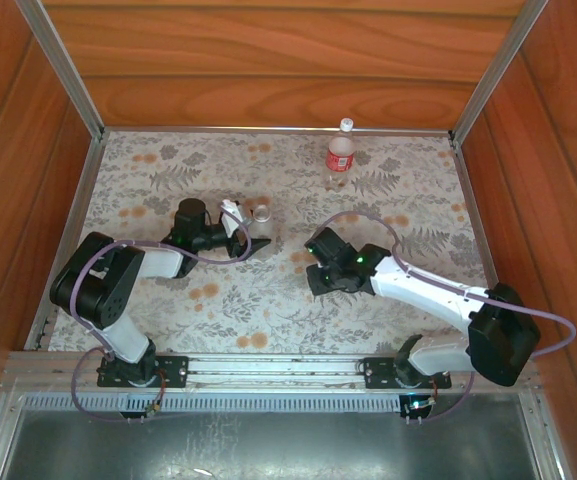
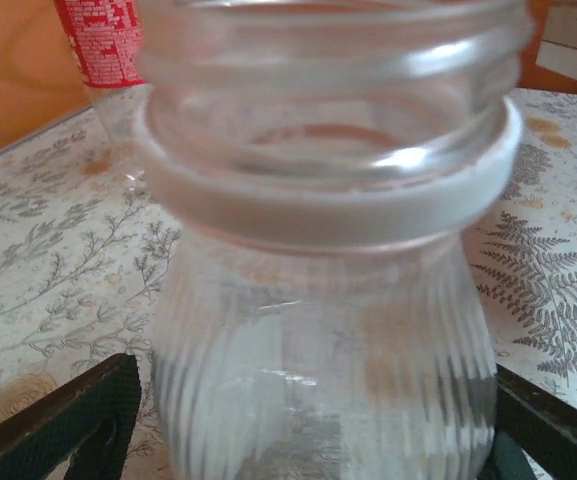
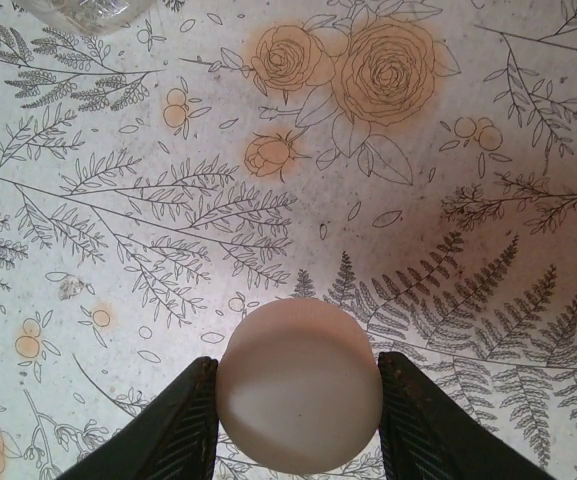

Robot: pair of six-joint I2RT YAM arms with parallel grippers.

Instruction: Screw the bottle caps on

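Beginning at the left, with the left gripper [image 1: 248,230] lying low over the flowered cloth [image 1: 148,190] and reaching toward the clear bottle [image 1: 263,213]. Holding its dark fingers [image 2: 68,420] spread, one on each side of the bottle's ribbed body and just beside it. Not managing to tell whether they are pressing on the plastic or merely flanking it. Standing upright on the cloth between them, neck threads bare, mouth open.

Moving right and toward the far edge of the cloth, meeting the red-labelled bottle [image 1: 340,152], also upright, wearing its top cap [image 1: 346,124], well apart from both grippers.

Ending nearer and to the right, with the right gripper [image 1: 316,265] pointing down at the cloth, apart from the clear bottle. Pinching the loose cap [image 3: 298,385] between its two black fingertips [image 3: 178,430], one pad pressing on each side of the round white rim, just above the fern print.
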